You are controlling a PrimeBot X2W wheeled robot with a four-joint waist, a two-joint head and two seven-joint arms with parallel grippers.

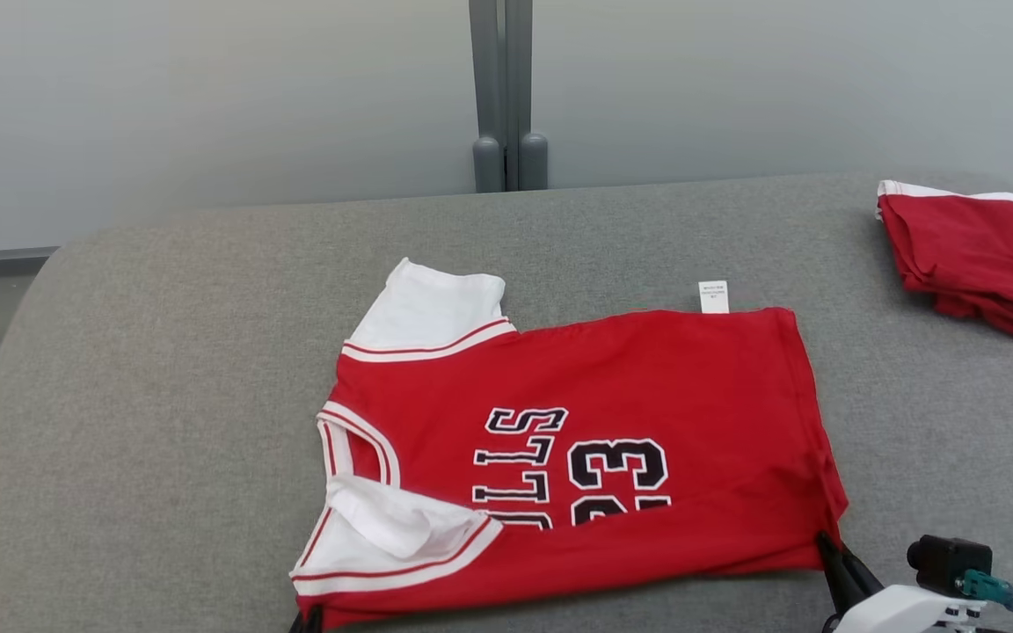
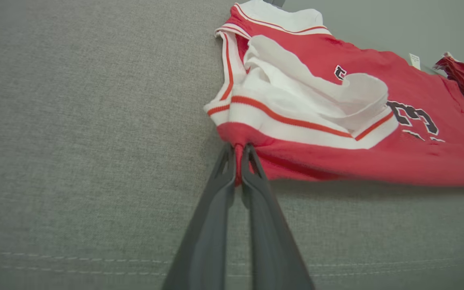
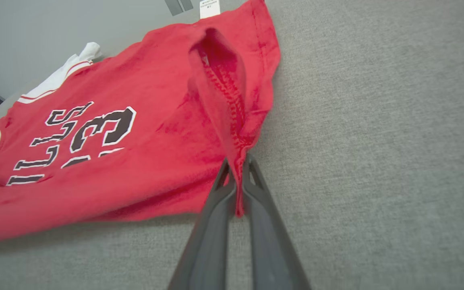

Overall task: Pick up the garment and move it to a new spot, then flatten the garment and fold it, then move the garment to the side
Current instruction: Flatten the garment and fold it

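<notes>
Squeezing shut on the near shoulder corner of the red jersey [image 2: 361, 161] with the left gripper [image 2: 238, 152], pinching a bit of red cloth between the two dark fingers. Squeezing shut on the near hem corner of the same jersey with the right gripper [image 3: 238, 163], pulling a red seam up into a small ridge just past the fingertips.

Lying mostly flat on the grey cushion [image 1: 146, 396], just beyond both grippers, with the neck toward the robot's left and the hem toward the right. Bunching up a little at the near white sleeve [image 1: 388, 523], close to the left gripper.

Peeking into the head view only as dark tips at the bottom edge, on the left side. Hiding the lower parts of the black letters [image 1: 520, 466] and the number under the near fold. Being too tiny to read, on the white tag [image 1: 713, 296] at the far edge.

Leaving a strip of bare cushion in front of the jersey, lots of bare cushion to the left, and more behind, up to the rounded far edge. Sitting well apart at the far right, bunched up, as another red cloth [image 1: 972, 255] with white trim. Standing farthest back, as a pale wall with two grey posts [image 1: 506, 97].
</notes>
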